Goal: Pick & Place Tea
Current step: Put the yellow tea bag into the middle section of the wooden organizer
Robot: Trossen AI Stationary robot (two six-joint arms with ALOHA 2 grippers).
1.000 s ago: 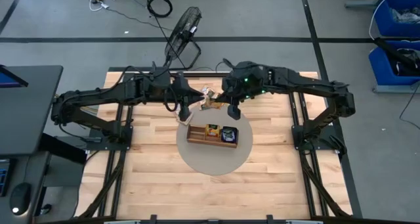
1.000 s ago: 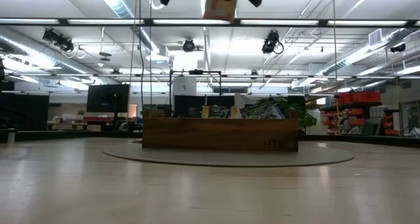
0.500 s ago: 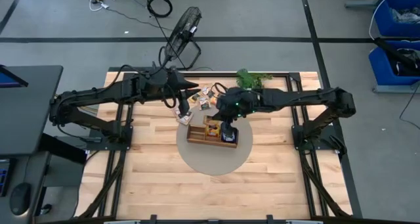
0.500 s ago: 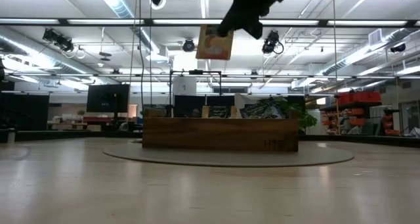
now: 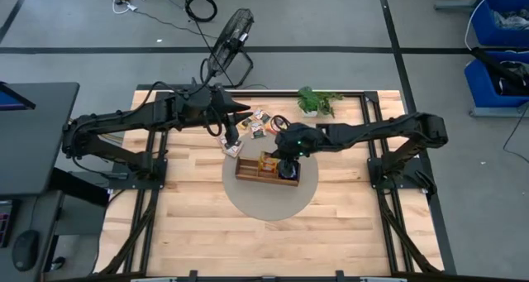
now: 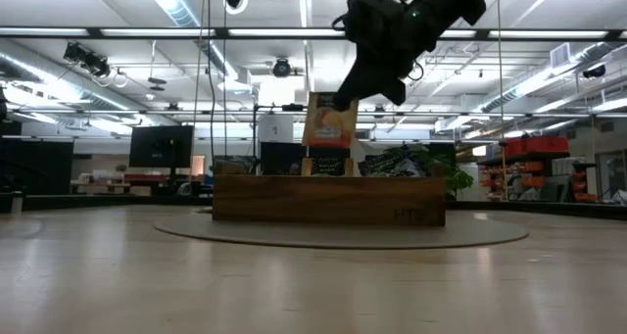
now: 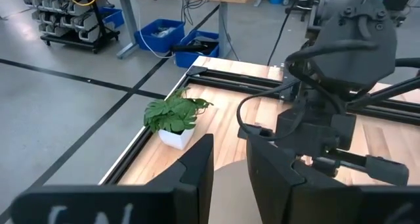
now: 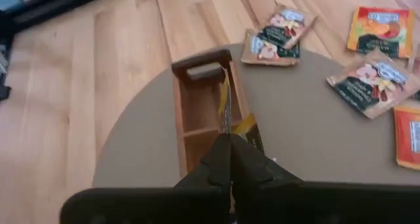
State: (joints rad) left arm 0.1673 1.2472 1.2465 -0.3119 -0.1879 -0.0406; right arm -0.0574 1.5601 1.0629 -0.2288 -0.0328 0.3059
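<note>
Right gripper (image 8: 226,140) is clamped on an orange tea packet (image 6: 329,121), held edge-down just above the tray (image 6: 328,199) on the round mat (image 8: 295,125). Left gripper (image 7: 228,159) hovers beyond, slightly parted, empty. Loose packets (image 8: 375,77) lie behind the tray.

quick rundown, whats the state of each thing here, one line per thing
right gripper: shut on an orange tea packet, above the tray
orange tea packet: held upright, hanging over the tray's middle, not yet released
wooden tray: on the round mat, packets already standing in it
left gripper: waiting near the loose packets, holding nothing
loose tea packets: lying flat beside the tray
potted plant: upright at the table edge
</note>
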